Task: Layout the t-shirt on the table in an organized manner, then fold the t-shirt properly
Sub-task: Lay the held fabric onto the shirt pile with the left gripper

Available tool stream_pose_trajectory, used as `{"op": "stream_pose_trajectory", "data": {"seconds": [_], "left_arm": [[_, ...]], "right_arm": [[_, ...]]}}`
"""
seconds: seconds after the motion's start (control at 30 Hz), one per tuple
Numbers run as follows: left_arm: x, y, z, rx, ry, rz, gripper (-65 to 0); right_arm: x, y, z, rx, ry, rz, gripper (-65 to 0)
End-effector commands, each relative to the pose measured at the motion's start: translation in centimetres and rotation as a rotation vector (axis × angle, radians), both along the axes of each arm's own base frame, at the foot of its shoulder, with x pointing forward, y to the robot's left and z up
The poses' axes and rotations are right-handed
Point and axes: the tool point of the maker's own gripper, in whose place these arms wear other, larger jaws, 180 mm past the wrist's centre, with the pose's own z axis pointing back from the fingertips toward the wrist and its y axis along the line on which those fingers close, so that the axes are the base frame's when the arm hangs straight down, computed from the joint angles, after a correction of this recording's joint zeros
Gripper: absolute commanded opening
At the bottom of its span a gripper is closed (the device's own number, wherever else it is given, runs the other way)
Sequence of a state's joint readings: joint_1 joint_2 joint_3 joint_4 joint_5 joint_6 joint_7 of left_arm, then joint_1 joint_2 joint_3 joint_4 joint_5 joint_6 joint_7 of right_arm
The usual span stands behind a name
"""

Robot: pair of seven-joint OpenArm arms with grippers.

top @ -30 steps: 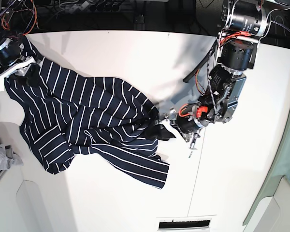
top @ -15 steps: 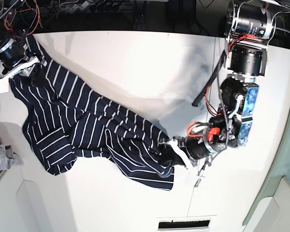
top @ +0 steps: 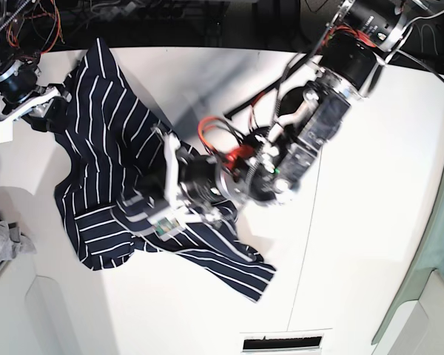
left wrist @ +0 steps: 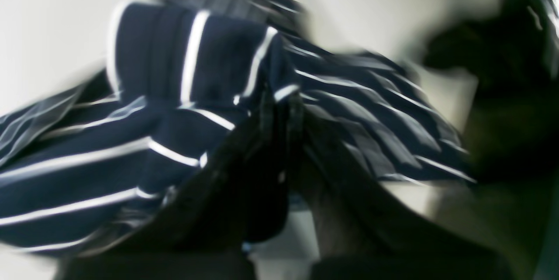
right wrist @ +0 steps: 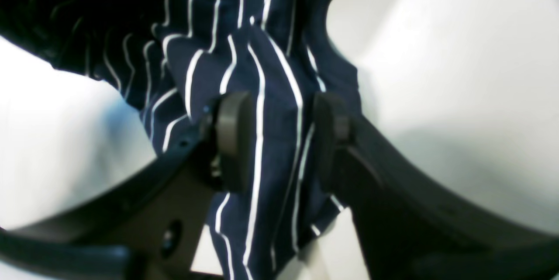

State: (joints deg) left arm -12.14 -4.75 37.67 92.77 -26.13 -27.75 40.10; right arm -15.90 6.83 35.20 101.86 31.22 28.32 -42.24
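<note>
table (top: 370, 244): big white top with a thin dark seam running down the right half. Most of it is bare; all the action is on the left half.

t-shirt (top: 111, 185): navy with thin white stripes, bunched up toward the left edge and far-left corner, one tail trailing toward the near edge around the middle. A second ago it was spread wider and lower, reaching out to mid-table. Now it's pulled in from the left and hiked up at the far-left corner, so honestly it looks more crumpled than before, not less. My read: still in the lay-it-out phase, nowhere near folding.

left gripper (top: 170, 194): this is the big change. It swung from the shirt's right end to the middle of the shirt. The wrist view is smeared by motion, but dark fingers (left wrist: 270, 140) look pinched together with a striped fold (left wrist: 192, 74) bunched right at them. Looks like a fresh grab on the shirt.

right gripper (top: 31, 103): parked at the far-left corner, hasn't really gone anywhere. Its pads (right wrist: 231, 140) stand partly apart with a thick wad of the t-shirt between them, so it's hanging onto that corner of fabric.

grey cloth (top: 4, 240): small scrap at the left edge, not involved.
</note>
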Motion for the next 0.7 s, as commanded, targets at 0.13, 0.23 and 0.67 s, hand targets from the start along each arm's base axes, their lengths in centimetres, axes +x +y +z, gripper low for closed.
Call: {"op": "stream_pose_trajectory", "data": {"seconds": [0.13, 0.23, 0.67], "left_arm": [[-3.3, -3.0, -1.5, 0.070, -0.064, -0.081, -38.3], [-1.3, -2.1, -1.1, 0.097, -0.127, -0.011, -37.9], [10.8, 11.2, 3.4, -0.017, -0.187, 0.456, -37.9]], "right_arm": [[0.5, -0.6, 0.9, -0.035, -0.033, 0.007, -42.1], [0.6, -0.6, 0.9, -0.034, -0.036, 0.006, -42.1], [0.6, -0.5, 1.0, -0.031, -0.041, 0.005, -42.1]]}}
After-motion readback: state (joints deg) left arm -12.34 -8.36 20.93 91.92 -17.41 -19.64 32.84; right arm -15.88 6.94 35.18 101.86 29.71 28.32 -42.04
